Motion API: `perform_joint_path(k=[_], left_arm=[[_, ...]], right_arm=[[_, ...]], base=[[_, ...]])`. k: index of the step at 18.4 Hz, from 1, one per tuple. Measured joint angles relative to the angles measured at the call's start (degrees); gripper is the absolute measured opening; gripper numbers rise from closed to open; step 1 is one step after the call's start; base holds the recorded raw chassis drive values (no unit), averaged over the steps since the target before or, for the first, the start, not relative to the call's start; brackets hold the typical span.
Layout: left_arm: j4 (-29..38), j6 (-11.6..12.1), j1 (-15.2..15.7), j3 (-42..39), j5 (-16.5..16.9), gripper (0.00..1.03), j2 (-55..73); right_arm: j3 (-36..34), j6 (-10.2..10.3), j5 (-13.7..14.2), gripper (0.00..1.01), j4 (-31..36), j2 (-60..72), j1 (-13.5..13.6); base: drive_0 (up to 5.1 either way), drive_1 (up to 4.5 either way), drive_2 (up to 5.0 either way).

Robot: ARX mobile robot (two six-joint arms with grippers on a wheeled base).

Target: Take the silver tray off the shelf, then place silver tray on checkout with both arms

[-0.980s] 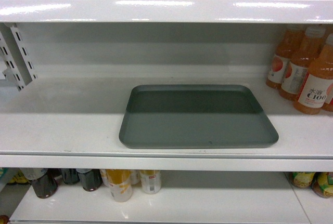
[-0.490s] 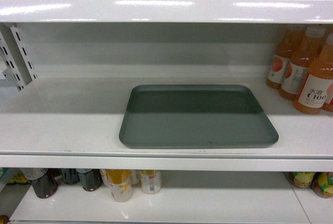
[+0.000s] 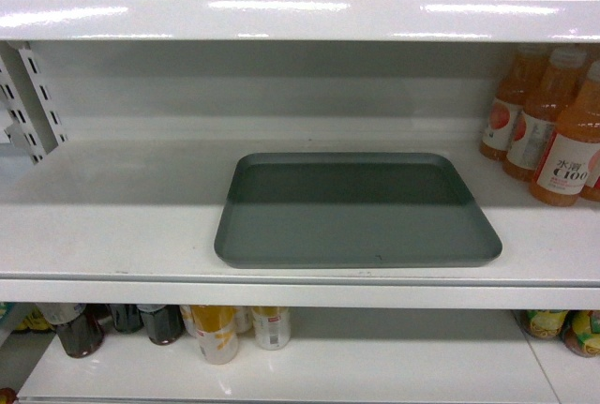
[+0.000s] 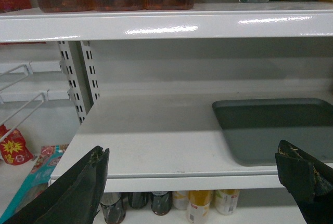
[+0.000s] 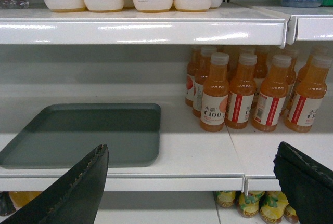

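Note:
The grey-green tray [image 3: 356, 209] lies flat on the white shelf [image 3: 112, 226], its front long edge close to the shelf's lip. It also shows at the right of the left wrist view as the tray [image 4: 276, 128] and at the left of the right wrist view as the tray [image 5: 88, 133]. My left gripper [image 4: 190, 156] is open, in front of the shelf edge and left of the tray, holding nothing. My right gripper [image 5: 190, 154] is open too, in front of the shelf edge and right of the tray. Neither arm appears in the head view. The checkout is out of view.
Orange juice bottles [image 3: 553, 127] stand on the shelf right of the tray, also seen as bottles [image 5: 244, 91]. An upper shelf board [image 3: 300, 15] hangs low above the tray. Slotted uprights [image 4: 78, 78] stand at the left. More bottles [image 3: 216, 329] fill the shelf below.

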Motion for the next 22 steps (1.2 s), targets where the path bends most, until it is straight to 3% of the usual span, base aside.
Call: perform_joint_path(k=[4,8,9,11,12,13,15,17,18,22], left_arm=[[-1.5,-0.1,-0.2,0.2,-1.0,0.98,0.3],[-9.4,-1.1,-3.3,3.3,-8.1,0.98,4.7],[-12.2,-1.2,-4.8,5.0,-11.5,0.98,8.1],[-13.4,-1.3,-5.5,6.8,-13.6,0.98,13.6],[-11.2,-1.4,-4.3,7.7,-13.9,0.98,19.6],[-6.8,-1.7,-1.3,8.3,-13.3,0.98,29.1],[5.2,-4.6,0.6,11.8,-5.0,0.98,48.6],[14.5,-6.8,-1.3,17.6,-2.6,0.98,67.6],[17.9,-8.1,-2.8,20.8,-3.0,0.98,76.3],[18.9,-10.5,-9.7,33.8,-4.3,0.98,97.3]], right_arm=[[0.5,-0.3,-0.5,0.98,-2.6,0.5,0.0],[3.4,-1.2,0.0,0.98,-9.5,5.4,1.6],[4.3,-1.2,1.1,0.98,-10.2,8.5,3.0],[5.4,-1.2,2.5,0.98,-9.7,13.3,5.2],[6.3,-1.1,2.8,0.98,-7.9,17.8,7.5],[7.2,-0.9,3.0,0.98,-3.0,25.7,9.4],[10.0,1.3,1.7,0.98,6.9,42.7,10.1],[13.9,2.1,1.3,0.98,16.7,59.5,12.3],[16.7,2.8,1.2,0.98,20.8,67.4,12.9],[27.8,5.2,0.6,0.98,26.4,89.7,12.5]], base=[[0.0,0.00,0.0],[0.0,0.00,0.0],[0.0,0.00,0.0],[0.0,0.00,0.0],[0.0,0.00,0.0],[0.0,0.00,0.0],[0.0,0.00,0.0],[0.0,0.00,0.0],[0.0,0.00,0.0],[0.0,0.00,0.0]])
